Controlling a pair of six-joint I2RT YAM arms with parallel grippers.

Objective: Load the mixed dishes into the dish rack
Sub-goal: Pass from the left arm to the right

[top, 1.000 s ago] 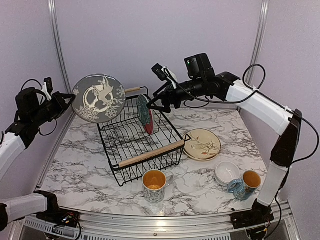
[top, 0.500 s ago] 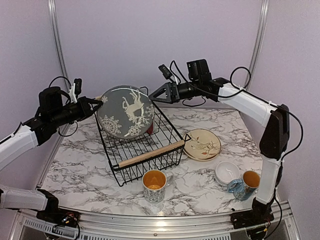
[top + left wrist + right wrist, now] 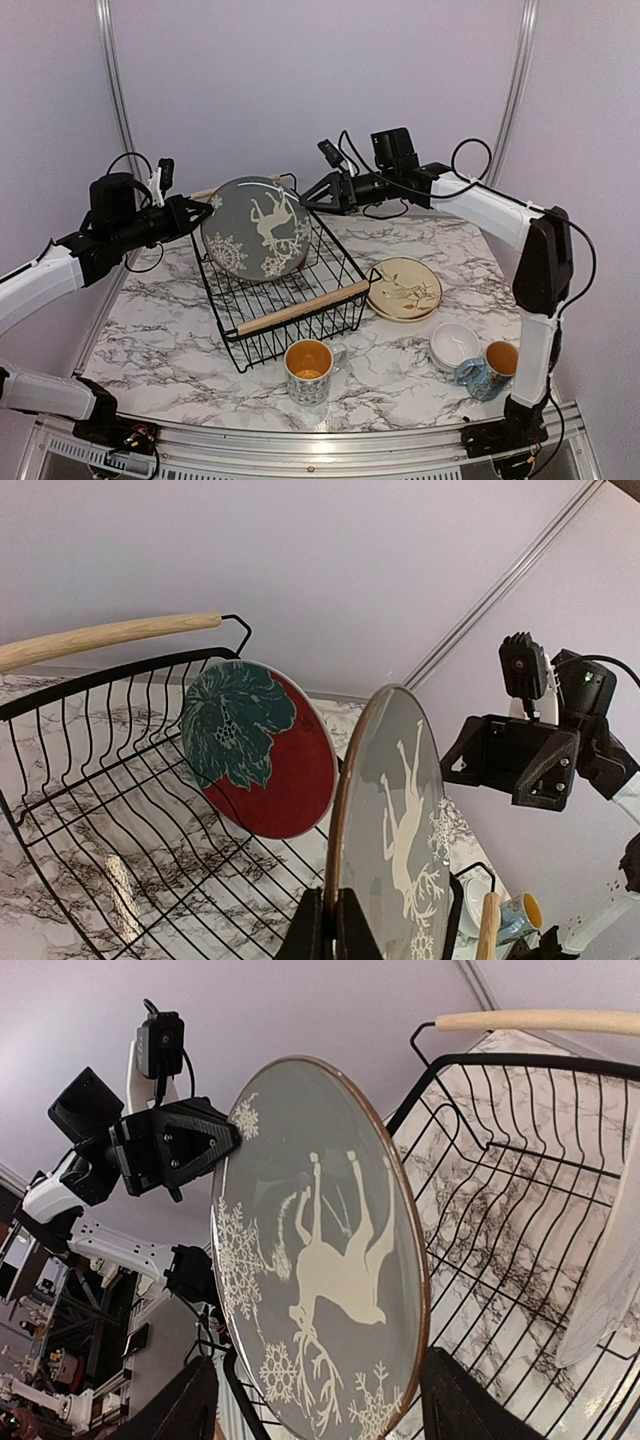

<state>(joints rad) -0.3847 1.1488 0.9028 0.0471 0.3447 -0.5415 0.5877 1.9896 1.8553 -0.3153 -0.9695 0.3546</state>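
Note:
My left gripper (image 3: 203, 209) (image 3: 335, 917) is shut on the left rim of the dark grey reindeer plate (image 3: 262, 228) (image 3: 400, 810) (image 3: 320, 1260). It holds the plate on edge over the black wire dish rack (image 3: 300, 308) (image 3: 90, 780) (image 3: 520, 1150). The red plate with the teal leaf (image 3: 265, 750) leans upright inside the rack, behind the grey plate. My right gripper (image 3: 306, 192) (image 3: 320, 1370) hangs open around the grey plate's right rim, not yet shut on it. The small tan plate (image 3: 404, 288), a white bowl (image 3: 455, 345) and two mugs (image 3: 310, 370) (image 3: 490, 368) stand on the table.
The marble table (image 3: 170, 330) carries the rack at an angle, its two wooden handles front and back. A purple wall with metal posts (image 3: 112, 90) closes the back. Tan plate, bowl and one mug cluster at the right front, below the right arm.
My left arm swung the reindeer plate to the right and down over the rack. The right gripper drew back toward the rack's far corner and its jaws narrowed somewhat.

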